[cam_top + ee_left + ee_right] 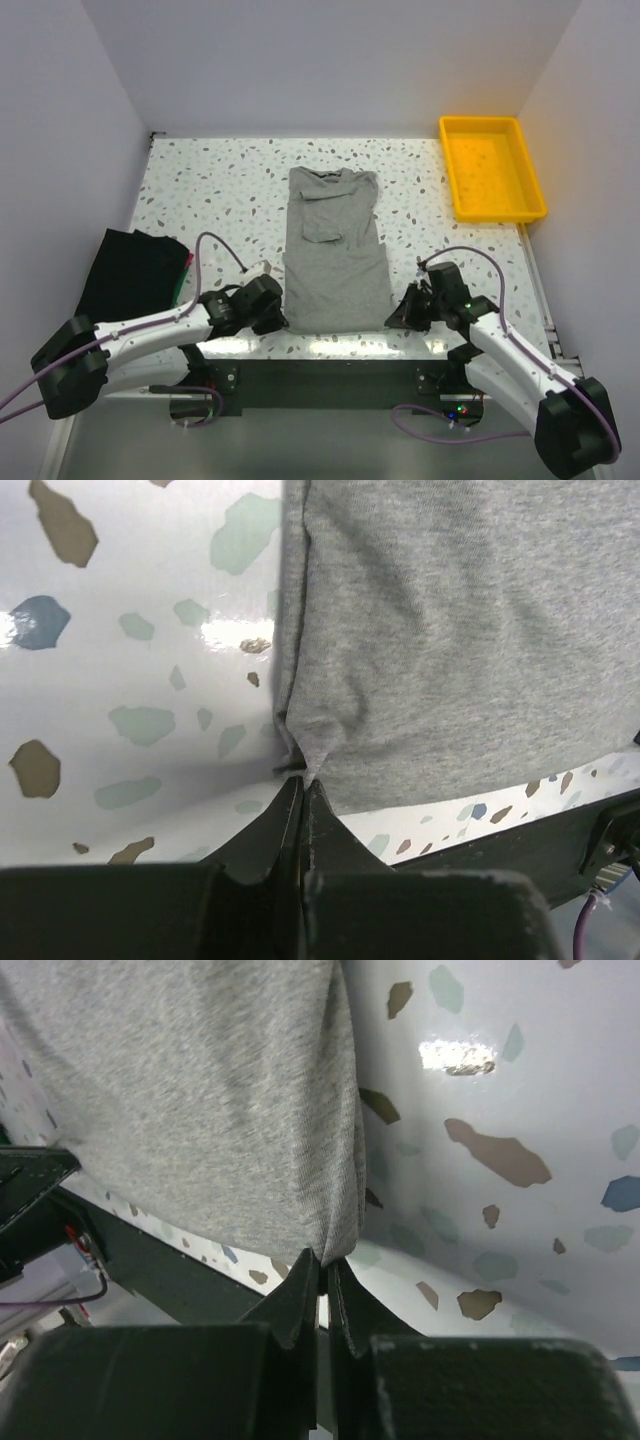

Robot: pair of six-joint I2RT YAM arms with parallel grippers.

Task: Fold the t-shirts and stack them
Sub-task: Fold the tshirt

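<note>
White-walled bay, speckled tabletop (200,180). The grey t-shirt (335,265) lies flat at centre, sleeves already turned in over the body, collar toward the far wall and hem along the near edge. The left gripper (301,785) has its jaws pressed together on the near-left hem corner, with fabric puckered right at the tips. The right gripper (325,1265) is closed the same way on the near-right corner, where cloth runs down into the seam between the jaws. Both pinches look shallow, taking in only the corner tips. Step in hand, as I read it, is folding the hem up toward the collar. To do it well, raise both corners together and level. Keep the hem lightly taut between the arms, and travel low so the tucked sleeves do not flop out. Lay the hem square on the collar line before letting go. There is a risk of a corner slipping from so thin a bite. A black t-shirt (130,275) sits folded at near left, well apart, and the yellow tray (500,213) sits at far right.
</note>
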